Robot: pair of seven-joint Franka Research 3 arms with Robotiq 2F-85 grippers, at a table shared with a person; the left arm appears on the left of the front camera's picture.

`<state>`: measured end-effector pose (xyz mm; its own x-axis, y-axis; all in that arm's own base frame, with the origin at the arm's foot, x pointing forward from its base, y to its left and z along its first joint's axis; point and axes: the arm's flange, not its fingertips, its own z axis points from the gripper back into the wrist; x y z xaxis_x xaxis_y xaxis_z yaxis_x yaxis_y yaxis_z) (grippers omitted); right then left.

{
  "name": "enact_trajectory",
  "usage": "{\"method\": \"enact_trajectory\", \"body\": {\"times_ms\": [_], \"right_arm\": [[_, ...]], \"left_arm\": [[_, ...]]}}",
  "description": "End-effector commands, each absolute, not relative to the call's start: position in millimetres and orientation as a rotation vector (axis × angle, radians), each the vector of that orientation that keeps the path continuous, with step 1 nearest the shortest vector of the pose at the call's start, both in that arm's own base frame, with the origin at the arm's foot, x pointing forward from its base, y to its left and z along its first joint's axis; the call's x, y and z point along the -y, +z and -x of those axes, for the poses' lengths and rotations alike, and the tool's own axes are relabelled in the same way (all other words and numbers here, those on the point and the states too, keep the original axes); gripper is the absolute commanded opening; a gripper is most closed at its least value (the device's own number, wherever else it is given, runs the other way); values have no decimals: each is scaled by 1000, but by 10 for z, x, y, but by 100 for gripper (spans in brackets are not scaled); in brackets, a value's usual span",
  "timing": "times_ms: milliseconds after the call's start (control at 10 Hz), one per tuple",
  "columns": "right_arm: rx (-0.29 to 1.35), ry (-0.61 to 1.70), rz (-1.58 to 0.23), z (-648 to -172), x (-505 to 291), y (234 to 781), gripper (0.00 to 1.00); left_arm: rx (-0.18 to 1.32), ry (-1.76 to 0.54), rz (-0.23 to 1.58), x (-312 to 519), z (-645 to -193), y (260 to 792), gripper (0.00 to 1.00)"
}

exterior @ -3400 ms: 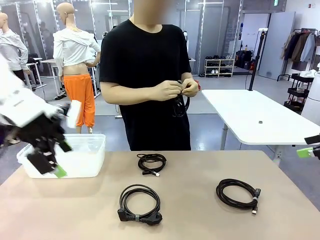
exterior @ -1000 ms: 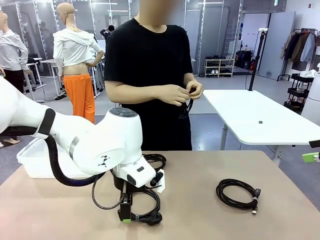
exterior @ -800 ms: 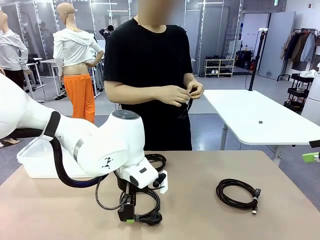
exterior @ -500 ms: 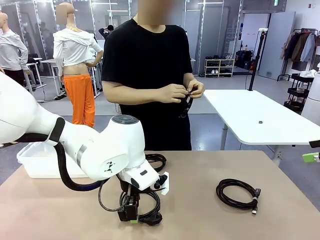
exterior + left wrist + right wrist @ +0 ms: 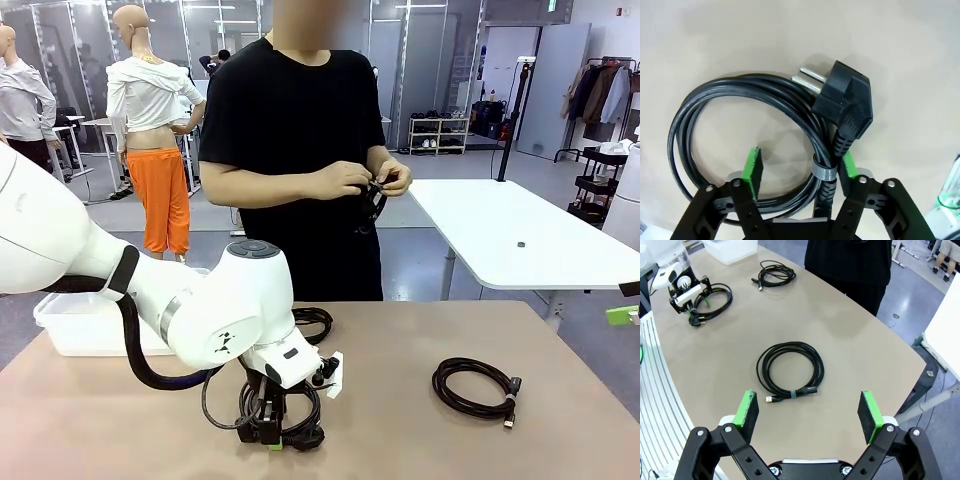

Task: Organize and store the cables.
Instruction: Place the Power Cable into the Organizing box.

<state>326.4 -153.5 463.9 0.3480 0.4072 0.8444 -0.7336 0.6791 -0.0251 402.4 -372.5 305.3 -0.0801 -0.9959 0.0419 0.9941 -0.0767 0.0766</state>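
The left pincer [image 5: 800, 167] is down on the counter [image 5: 910, 45], closing on the tied side of the power cable [image 5: 740, 84]. One pad [image 5: 752, 167] sits inside the loop and the other outside, with the plug [image 5: 847, 105] just ahead of the fingers. A smaller cable [image 5: 312, 313] lies just beyond it, toward the person. The right pincer [image 5: 809, 412] hangs spread wide, holding nothing, above a third cable [image 5: 790, 346] coiled on the counter ahead of it. The person's hands [image 5: 362, 180] hold another cable [image 5: 375, 205].
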Motion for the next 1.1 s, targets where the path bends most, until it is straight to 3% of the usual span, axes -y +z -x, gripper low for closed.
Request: {"method": "enact_trajectory", "body": {"times_ms": [0,100,500,1000], "right_arm": [[947,746,-393,-3244,1495,4648,100],[947,746,-393,-3244,1495,4648,100],[947,746,-393,-3244,1495,4648,100],[947,746,-393,-3244,1495,4648,100]], "left_arm": [[78,-1647,0,3697,-4024,3162,16],[61,-1636,3,3692,-4024,3197,0],[57,-1607,22,3656,-3994,3438,0],[248,-1804,29,3149,-3846,4599,0]]}}
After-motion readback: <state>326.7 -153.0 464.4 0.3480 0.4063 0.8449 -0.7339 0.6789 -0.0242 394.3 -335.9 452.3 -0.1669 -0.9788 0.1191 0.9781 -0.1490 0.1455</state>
